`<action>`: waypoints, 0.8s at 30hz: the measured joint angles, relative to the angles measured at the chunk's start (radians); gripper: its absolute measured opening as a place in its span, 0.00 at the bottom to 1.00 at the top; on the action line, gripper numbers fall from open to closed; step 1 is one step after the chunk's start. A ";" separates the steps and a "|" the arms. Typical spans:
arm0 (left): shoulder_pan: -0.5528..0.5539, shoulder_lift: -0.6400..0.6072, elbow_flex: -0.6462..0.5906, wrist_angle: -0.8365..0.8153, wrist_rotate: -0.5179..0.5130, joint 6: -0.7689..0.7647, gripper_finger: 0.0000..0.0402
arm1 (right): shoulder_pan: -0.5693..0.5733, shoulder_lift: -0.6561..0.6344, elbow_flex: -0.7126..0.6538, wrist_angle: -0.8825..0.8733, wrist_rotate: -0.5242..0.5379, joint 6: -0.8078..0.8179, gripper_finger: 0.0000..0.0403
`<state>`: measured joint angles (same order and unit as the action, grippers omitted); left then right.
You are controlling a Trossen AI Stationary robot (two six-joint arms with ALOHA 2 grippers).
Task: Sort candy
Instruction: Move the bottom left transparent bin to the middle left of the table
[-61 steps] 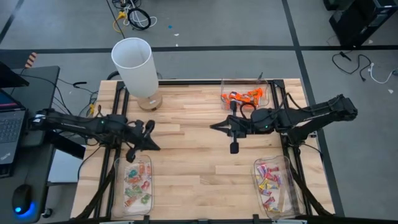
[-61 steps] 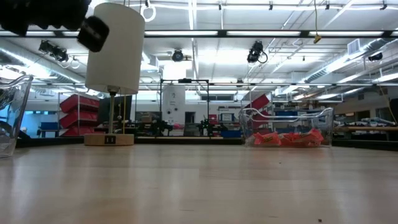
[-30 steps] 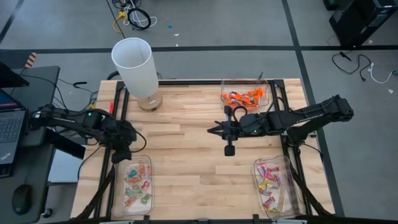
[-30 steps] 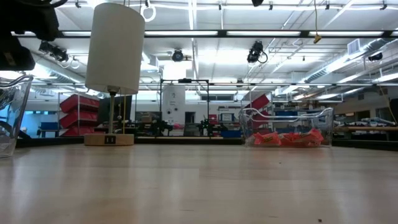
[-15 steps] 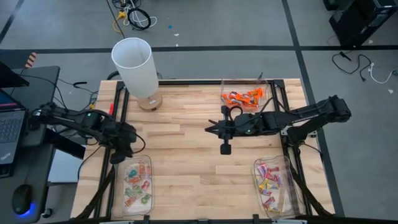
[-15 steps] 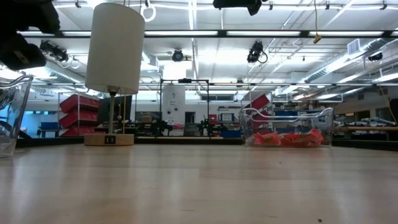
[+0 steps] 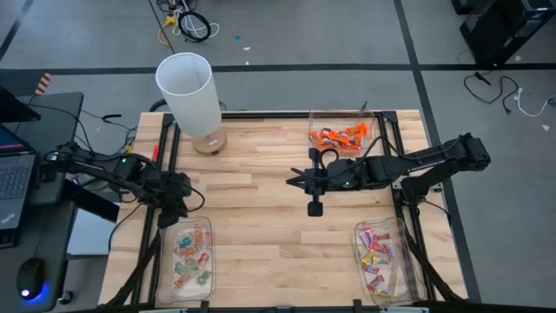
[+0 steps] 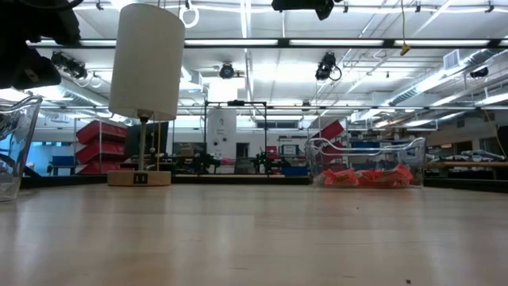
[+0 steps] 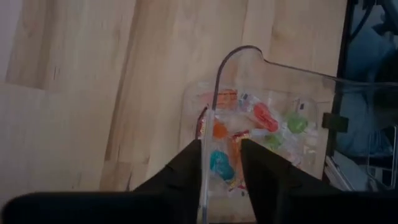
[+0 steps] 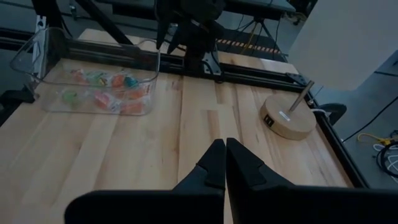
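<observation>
Surface: pale butcher-block wooden table [image 7: 261,235], framed by dark rails, grey floor around it.
Far-left fixture: white cylindrical lamp [image 7: 188,91] on a round wooden base.
My left gripper [image 7: 172,217]: at the table's left edge, just over the far end of the clear rectangular plastic tray [image 7: 188,260] at near left; my left wrist view shows my two dark fingers [image 9: 180,174] slightly parted, one on either side of the tray's upright clear wall, nothing between them but that wall.
Candy, near left: pale green-and-pink wrapped sweets [image 9: 261,121] lying in that tray.
My right gripper [image 7: 293,181]: above the middle of the table, pointing left, well apart from every tray; fingers [image 10: 214,163] pressed together, holding nothing.
Candy, far right: orange wrapped sweets [image 7: 340,135] in a second clear tray [image 7: 340,116] at the far edge.
Candy, near right: pink-and-yellow wrapped sweets [image 7: 375,250] in a third clear tray [image 7: 358,233].
Tabletop between trays: bare wood.
</observation>
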<state>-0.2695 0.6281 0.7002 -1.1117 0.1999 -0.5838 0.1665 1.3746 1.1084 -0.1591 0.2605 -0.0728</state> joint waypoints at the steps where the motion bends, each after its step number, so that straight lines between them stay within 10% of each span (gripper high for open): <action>1: 0.000 0.000 0.000 0.000 0.000 0.000 0.30 | 0.000 0.000 0.000 0.000 0.000 0.002 0.00; 7: -0.004 0.000 0.000 0.000 0.028 0.068 0.34 | 0.000 0.000 0.000 0.000 -0.001 0.002 0.00; 14: -0.034 0.007 0.000 0.004 0.075 0.076 0.03 | 0.000 0.000 0.000 -0.001 -0.001 0.003 0.00; 24: -0.034 0.012 0.000 -0.018 -0.022 -0.019 0.25 | 0.000 0.000 0.000 -0.001 -0.001 0.003 0.00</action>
<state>-0.3035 0.6405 0.6998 -1.1292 0.1779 -0.6024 0.1669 1.3743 1.1084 -0.1600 0.2596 -0.0700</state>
